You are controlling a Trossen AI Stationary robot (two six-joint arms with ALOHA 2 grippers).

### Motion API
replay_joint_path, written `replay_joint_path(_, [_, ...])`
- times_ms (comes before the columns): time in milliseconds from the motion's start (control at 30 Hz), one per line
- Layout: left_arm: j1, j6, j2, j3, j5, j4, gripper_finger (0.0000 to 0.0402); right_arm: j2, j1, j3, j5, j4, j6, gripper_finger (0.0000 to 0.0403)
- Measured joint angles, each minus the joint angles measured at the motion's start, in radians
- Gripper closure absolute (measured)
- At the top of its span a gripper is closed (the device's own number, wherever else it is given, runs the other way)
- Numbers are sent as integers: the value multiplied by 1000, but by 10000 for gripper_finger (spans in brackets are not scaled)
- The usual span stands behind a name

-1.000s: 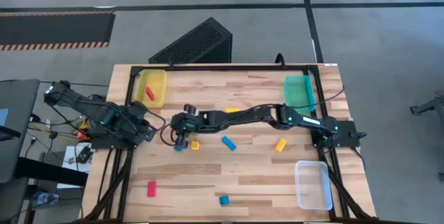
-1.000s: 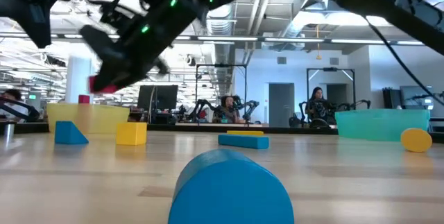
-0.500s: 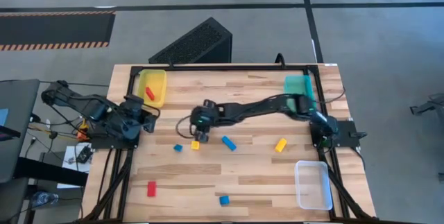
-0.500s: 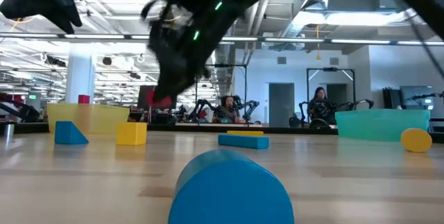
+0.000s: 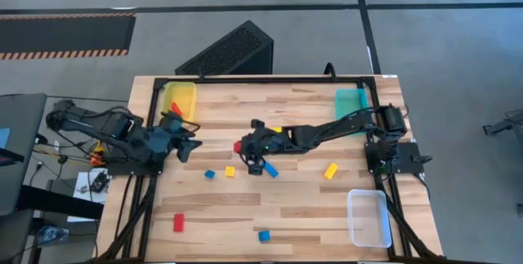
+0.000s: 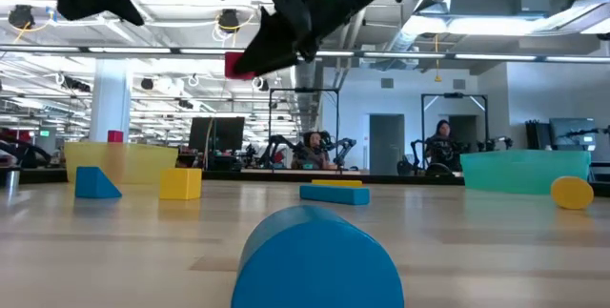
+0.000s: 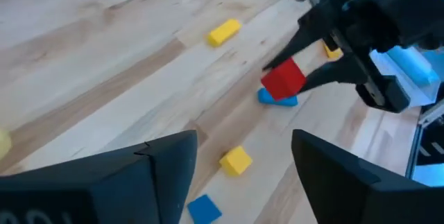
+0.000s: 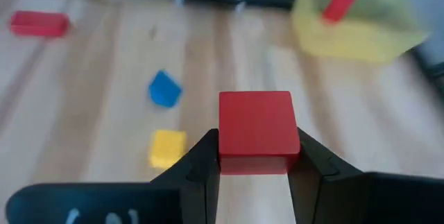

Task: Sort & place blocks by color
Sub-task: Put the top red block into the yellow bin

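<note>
The wooden desk (image 5: pixel 294 207) is carrying three trays: a yellow tray (image 5: pixel 180 100) with a red bar (image 5: pixel 174 110) lying in it, a teal tray (image 5: pixel 353 105) and a clear tray (image 5: pixel 368 217). The right gripper (image 5: pixel 242 145) is reaching over mid-desk, its jaws pinching a red cube (image 8: pixel 258 131) raised off the wood. The left gripper (image 5: pixel 189 144) is hovering near the yellow tray, jaws spread and empty. A yellow cube (image 5: pixel 230 170), blue pieces (image 5: pixel 209 174) and a red block (image 5: pixel 178 222) are lying scattered.
</note>
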Motion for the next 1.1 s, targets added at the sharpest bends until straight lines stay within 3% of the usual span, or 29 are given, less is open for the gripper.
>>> replay_joint_path(133, [128, 80, 0, 0, 98, 49, 164, -12, -6, 37, 62, 8, -95, 280])
replay_joint_path(467, [445, 276, 30, -1, 412, 271, 161, -9, -83, 168, 52, 16, -369, 267])
replay_joint_path(733, [681, 390, 95, -1, 629, 385, 161, -9, -151, 222, -12, 35, -405, 265])
replay_joint_path(1100, [816, 459, 238, -1, 950, 640, 164, -9, -169, 222, -56, 79, -408, 263])
